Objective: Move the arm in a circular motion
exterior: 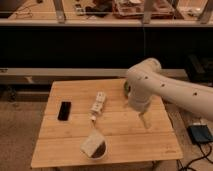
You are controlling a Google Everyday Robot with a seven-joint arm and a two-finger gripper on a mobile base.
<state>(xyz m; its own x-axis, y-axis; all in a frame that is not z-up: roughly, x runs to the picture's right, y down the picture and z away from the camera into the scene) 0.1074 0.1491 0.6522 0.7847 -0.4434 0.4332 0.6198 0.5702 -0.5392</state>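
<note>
Seemingly mid-circle: arm (150, 82) bent above the right half of the worktop (60, 145), end effector (145, 121) hanging low near the surface, grip state impossible to tell. Next, probably: curving onward along the loop, keeping clear of the power strip (98, 104).

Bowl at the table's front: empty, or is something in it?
Not empty: a pale wedge sticks out of the bowl; what it is, cannot tell. The gripper hangs above the table, apart from the bowl.
</note>
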